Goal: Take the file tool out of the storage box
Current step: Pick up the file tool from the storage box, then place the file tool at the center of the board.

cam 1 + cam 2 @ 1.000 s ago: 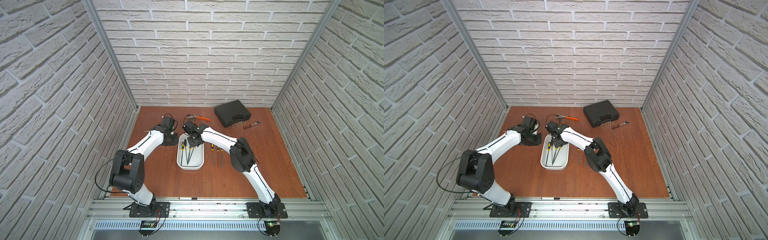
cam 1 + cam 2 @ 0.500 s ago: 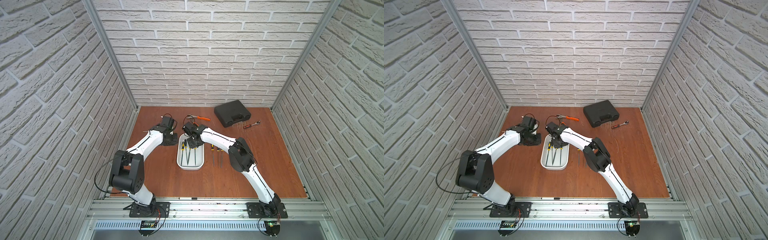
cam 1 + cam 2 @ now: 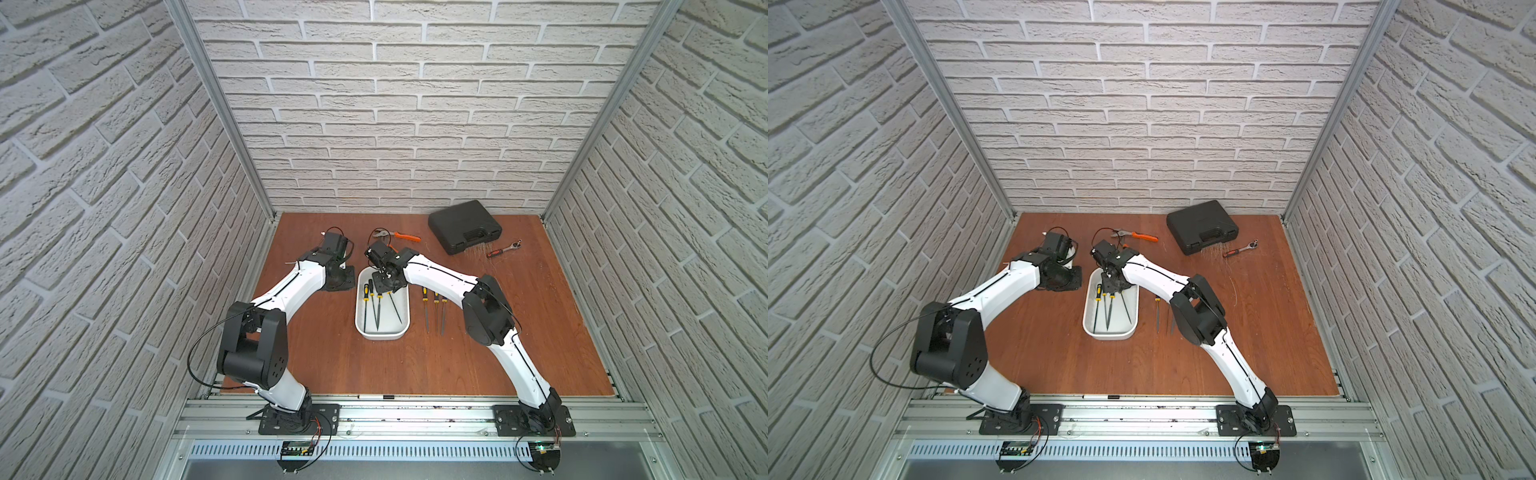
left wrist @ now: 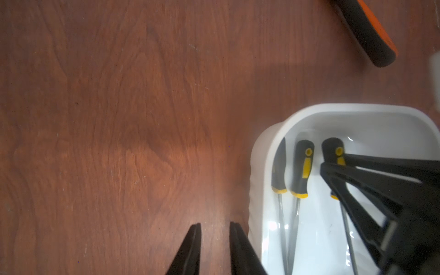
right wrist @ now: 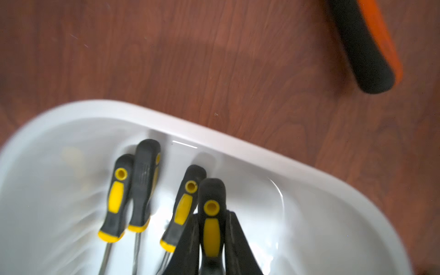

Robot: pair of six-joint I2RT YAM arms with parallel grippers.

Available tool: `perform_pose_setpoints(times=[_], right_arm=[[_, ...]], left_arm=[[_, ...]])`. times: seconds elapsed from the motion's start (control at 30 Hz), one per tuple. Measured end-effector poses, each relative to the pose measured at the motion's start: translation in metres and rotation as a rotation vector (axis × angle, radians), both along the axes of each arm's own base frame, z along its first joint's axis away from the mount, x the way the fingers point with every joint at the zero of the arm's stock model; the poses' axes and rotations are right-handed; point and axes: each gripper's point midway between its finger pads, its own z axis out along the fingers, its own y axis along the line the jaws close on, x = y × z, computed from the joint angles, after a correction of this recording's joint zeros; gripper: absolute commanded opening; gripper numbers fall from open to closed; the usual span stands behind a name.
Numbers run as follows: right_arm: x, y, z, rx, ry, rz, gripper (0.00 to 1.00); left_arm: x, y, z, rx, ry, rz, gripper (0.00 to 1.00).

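Pinching the handle of one file (image 5: 210,190) in the storage box (image 5: 214,133), your right gripper (image 5: 212,215) may drag the neighbouring file (image 5: 183,209) if you lift crookedly; left gripper (image 4: 215,225) jaws stand slightly apart, empty.

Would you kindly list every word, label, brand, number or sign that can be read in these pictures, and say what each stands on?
No text is legible anywhere.
On the side-turned file: faint moulded marks on the handle, too blurred to read.
On the black tool case: any label is too small to read.
On the storage box, the pliers and the ratchet: no marks seen.
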Motion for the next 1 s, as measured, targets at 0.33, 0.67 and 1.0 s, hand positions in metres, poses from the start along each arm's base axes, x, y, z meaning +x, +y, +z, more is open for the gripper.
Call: perform_pose_setpoints(times=[0.33,0.67,1.0], right_arm=[[-0.018,-0.058,0.139,0.157,-0.289,-0.101,0.02],[-0.05,-0.22,0.064,-0.026,-0.2,-0.384,0.02],[-0.065,-0.247,0.004,-0.06,-0.078,-0.433,0.02]], left_arm=[[0.0,0.0,0.0,-0.001,-0.001,0.0,0.28],[0.0,-0.001,0.0,-0.004,-0.001,-0.001,0.28],[0.0,-0.001,0.0,-0.004,0.0,-0.002,0.28]])
